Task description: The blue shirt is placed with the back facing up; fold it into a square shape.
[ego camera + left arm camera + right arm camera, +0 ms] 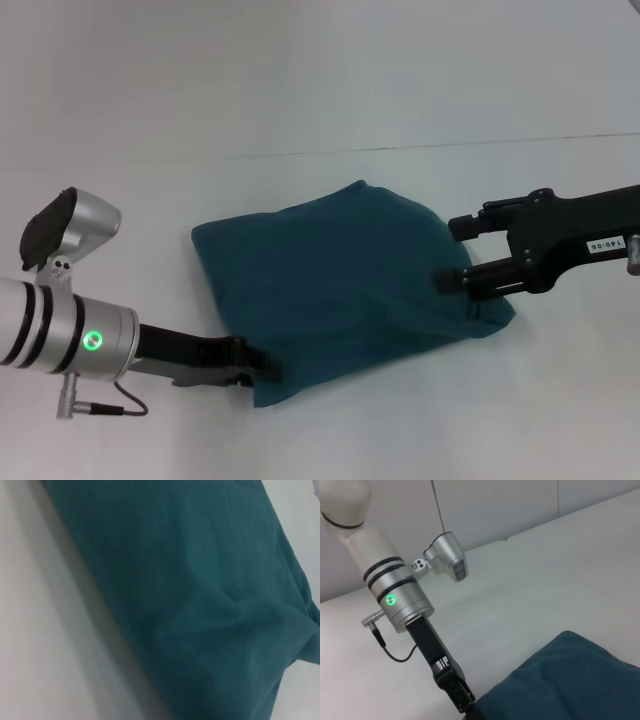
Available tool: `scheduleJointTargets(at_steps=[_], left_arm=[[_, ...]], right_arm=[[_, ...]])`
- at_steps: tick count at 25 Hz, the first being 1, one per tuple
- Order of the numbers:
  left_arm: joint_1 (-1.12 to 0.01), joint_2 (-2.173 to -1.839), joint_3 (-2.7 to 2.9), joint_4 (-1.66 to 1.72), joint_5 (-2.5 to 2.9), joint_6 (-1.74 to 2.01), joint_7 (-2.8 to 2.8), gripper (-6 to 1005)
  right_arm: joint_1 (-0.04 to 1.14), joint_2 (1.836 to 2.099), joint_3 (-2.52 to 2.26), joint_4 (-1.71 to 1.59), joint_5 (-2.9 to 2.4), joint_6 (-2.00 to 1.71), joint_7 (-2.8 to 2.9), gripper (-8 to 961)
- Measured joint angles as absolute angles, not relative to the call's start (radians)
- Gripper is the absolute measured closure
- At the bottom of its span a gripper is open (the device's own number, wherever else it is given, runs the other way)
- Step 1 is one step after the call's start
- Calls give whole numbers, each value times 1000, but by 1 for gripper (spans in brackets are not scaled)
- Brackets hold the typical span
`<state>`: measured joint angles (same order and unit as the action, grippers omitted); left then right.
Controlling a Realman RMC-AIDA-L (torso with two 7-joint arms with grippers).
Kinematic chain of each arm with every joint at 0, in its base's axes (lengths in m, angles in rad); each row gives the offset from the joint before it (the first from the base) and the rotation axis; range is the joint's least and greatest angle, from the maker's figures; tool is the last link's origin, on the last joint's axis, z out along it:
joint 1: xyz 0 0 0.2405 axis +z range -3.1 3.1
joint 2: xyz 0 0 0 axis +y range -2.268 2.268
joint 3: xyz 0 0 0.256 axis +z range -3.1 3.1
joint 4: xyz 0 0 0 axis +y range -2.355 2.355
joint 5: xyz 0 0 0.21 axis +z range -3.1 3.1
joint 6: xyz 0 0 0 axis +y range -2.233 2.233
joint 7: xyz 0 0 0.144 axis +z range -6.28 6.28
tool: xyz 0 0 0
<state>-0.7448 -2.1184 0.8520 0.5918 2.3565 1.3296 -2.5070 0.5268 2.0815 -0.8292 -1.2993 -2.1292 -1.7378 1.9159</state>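
One blue shirt (340, 285) lies on the white bench (300, 80), already gathered into a compact, roughly four-sided bundle with a puffed, rumpled top; no sleeve or collar can be made out. Two grippers attend it, one at each side.

The left gripper (262, 368) meets the shirt at its near corner on the robot's left. Its tips are lost at the fabric edge, so whether its fingers are parted or pinching cloth cannot be told. The left wrist camera shows only teal knit against bare bench.

The right gripper (452, 255) stands at the opposite side of the shirt. One finger (475, 226) rides above the cloth and another (462, 281) is also held above it, with a clear gap between them, so they appear spread rather than clamped.

Handling, as a judgement: the shirt looks light, soft and limp, with no stiffness to hold a crease. It will likely sag and slide on the smooth bench. It is best taken at corners or along a folded edge, pinching all layers together.

Count: one shirt, two grippers, one bench.
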Motion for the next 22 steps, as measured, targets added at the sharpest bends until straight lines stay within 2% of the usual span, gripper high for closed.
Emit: scheduleJointTargets(at_steps=[9, 13, 14, 22], left_arm=[[-742, -2121, 861, 591, 2357, 1327, -2484, 824], [-734, -2099, 859, 598, 2357, 1357, -2476, 954], [-728, -2083, 855, 604, 2358, 1376, -2473, 954], [-720, -2030, 784, 669, 2483, 1446, -2466, 953]], right_arm=[[526, 2082, -825, -1299, -2129, -1738, 1916, 127], [526, 2082, -816, -1299, -2129, -1735, 1916, 126], [526, 2082, -811, -1299, -2129, -1735, 1915, 126], [517, 2086, -798, -1310, -2123, -1740, 1917, 129]])
